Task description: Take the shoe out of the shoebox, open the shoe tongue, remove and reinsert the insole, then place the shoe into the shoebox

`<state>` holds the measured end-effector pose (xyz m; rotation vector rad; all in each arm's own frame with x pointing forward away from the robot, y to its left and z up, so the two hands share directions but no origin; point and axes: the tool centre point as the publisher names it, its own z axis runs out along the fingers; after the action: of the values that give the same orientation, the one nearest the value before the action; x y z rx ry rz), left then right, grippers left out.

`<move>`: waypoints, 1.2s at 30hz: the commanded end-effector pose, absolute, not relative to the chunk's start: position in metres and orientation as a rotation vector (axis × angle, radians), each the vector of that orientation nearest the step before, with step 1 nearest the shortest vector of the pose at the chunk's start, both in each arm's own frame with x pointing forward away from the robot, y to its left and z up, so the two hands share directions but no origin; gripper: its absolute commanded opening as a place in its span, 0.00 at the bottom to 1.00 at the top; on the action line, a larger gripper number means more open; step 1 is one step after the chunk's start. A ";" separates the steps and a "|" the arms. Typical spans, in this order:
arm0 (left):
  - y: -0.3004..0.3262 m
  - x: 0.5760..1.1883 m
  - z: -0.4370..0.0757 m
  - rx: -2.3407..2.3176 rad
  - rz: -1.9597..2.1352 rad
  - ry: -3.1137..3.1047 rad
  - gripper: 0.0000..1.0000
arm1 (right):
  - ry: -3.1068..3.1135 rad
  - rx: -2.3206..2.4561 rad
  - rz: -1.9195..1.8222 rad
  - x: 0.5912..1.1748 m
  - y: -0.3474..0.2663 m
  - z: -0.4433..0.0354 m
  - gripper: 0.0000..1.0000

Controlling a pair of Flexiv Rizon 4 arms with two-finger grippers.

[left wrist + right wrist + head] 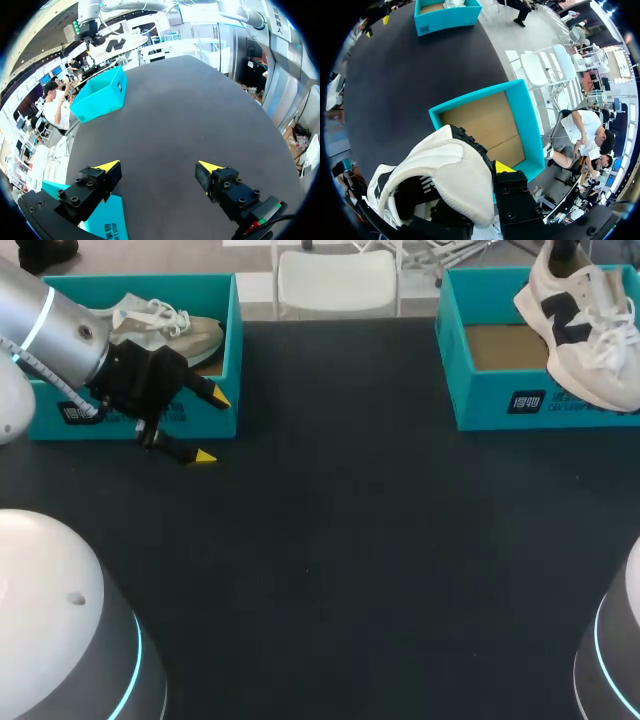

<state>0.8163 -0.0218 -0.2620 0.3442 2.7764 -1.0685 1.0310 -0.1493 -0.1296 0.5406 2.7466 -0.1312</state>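
Spanning the view, dark bench [340,540]. Left arm [50,330] comes in from the left corner, wrist angled down just in front of the left shoebox [234,355] (teal, beige shoe [175,335] lying inside). Left jaws spread wide, gripping nothing. Right shoebox [530,400] sits at the far right. Right jaws pinch the white shoe [585,340] by its heel, toe tilted down over that box's front wall.

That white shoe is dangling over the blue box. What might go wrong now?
The white shoe hangs tilted above the right box; lowered like that, it might catch the rim or slip out. The open left hand sits right beside the left box and could nudge it.
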 end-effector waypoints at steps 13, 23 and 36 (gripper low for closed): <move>-0.021 0.816 -0.262 0.345 -1.066 2.777 1.00 | 2.717 0.723 -0.272 1.065 -0.307 -0.148 0.00; -0.021 0.816 -0.262 0.345 -1.066 2.777 1.00 | 2.670 1.038 -0.371 1.070 -0.364 -0.175 0.00; -0.021 0.816 -0.262 0.345 -1.066 2.777 1.00 | 1.521 2.173 -0.227 1.058 -0.366 -0.176 0.00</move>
<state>0.8164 -0.0218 -0.2620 0.3441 2.7764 -1.0685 1.0670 -0.3637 -0.1733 1.4784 2.3921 -0.3061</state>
